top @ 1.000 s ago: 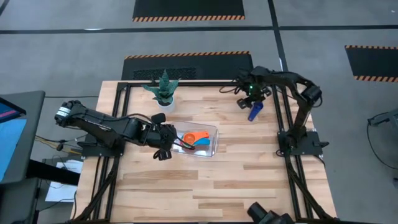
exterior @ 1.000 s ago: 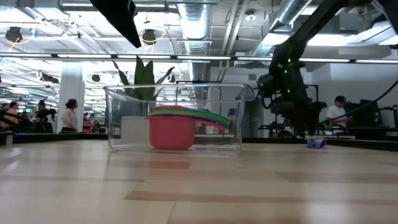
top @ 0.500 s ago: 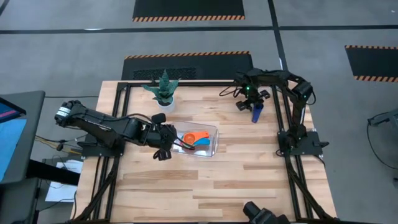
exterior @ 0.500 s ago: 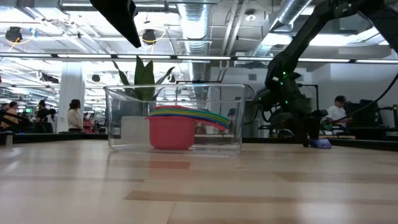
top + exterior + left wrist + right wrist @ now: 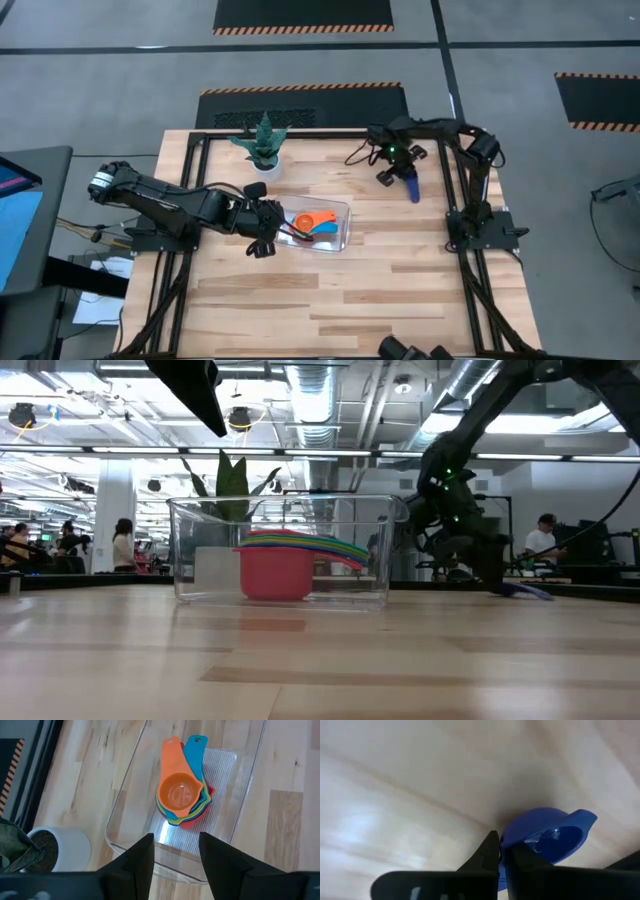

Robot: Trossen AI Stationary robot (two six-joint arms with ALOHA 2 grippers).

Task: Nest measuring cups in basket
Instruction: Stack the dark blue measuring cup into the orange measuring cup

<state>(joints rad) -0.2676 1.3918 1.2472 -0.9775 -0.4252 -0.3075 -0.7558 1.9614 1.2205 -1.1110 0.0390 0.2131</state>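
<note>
The clear basket [image 5: 343, 238] stands mid-table, and a nested stack of measuring cups [image 5: 180, 795] sits on its floor, the orange one on top. In the low view the stack's red bottom cup [image 5: 272, 576] shows through the wall. My left gripper [image 5: 176, 857] stands open at the basket's left end wall [image 5: 131, 849]. At the far right, a dark blue cup [image 5: 412, 186] lies on the table with my right gripper [image 5: 399, 174] shut on it. My left gripper's fingers stand over the basket's left end wall; whether they touch it I cannot tell. My right gripper pinches the edge of the dark blue cup's bowl [image 5: 506, 842] between its two fingers, coming from above and slanting down. The cup is tilted, its hollow [image 5: 555, 840] turned toward the wrist camera, low at the table.
A white pot with a green plant [image 5: 263, 150] stands beyond the basket's far left corner. Black frame rails [image 5: 455, 170] run along the table's left and right sides. Bare wood lies in front of the basket toward the near edge.
My right gripper has come down to the table beside the dark blue cup and shut on its bowl's edge. The cup has shifted a little and now lies more tilted.
</note>
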